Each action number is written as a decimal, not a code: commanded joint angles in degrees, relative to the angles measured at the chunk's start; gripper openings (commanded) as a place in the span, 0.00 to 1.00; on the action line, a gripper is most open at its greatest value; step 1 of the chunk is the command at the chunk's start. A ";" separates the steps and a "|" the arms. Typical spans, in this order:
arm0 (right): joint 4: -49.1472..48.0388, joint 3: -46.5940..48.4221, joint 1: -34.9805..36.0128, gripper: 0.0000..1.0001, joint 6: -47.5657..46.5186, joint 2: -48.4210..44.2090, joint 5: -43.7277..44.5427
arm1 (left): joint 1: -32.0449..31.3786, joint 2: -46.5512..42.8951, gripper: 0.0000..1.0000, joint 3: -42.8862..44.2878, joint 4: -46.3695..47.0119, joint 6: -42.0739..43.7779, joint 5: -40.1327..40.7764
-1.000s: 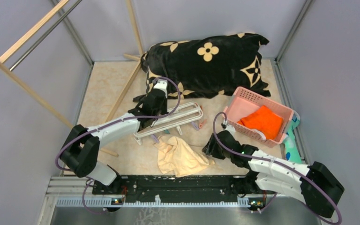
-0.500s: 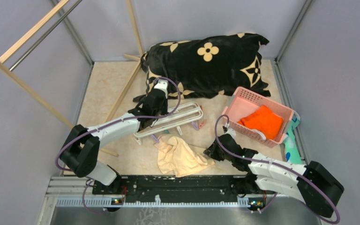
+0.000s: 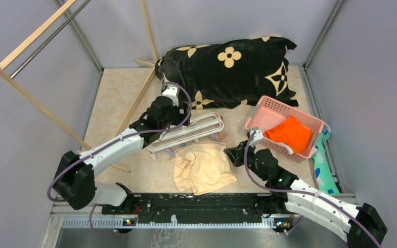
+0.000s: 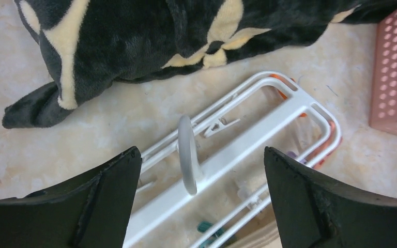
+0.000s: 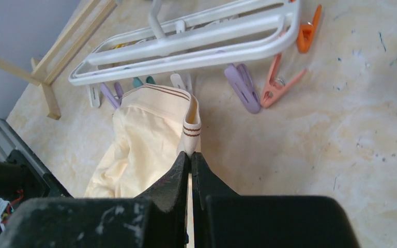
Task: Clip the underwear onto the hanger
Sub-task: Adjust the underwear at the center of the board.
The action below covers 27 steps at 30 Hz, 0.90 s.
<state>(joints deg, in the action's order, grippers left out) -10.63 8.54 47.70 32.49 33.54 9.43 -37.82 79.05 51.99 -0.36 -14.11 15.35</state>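
Your right hand (image 5: 190, 155) is pinched shut on the waistband of the underwear (image 5: 144, 129), lying on the counter (image 5: 315, 134) just beside the hanger (image 4: 248, 140) (clips (image 5: 243, 85) splayed toward it). Your left hand (image 4: 201, 151) gapes wide over the hanger's hook (image 4: 187, 155), holding nothing

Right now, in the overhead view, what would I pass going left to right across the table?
wooden rack → hanger → pink basket → teal cloth. The underwear is left out because it overlaps the hanger's span.
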 commanded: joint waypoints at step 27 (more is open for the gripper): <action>-4.83 8.62 -0.26 0.00 -30.89 -6.15 -39.56 | -0.49 -15.59 0.86 -6.96 5.66 36.81 -78.16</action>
<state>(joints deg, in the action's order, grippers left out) -12.58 12.53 47.70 3.01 26.06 -25.19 -37.76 61.17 42.33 3.75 18.68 -52.64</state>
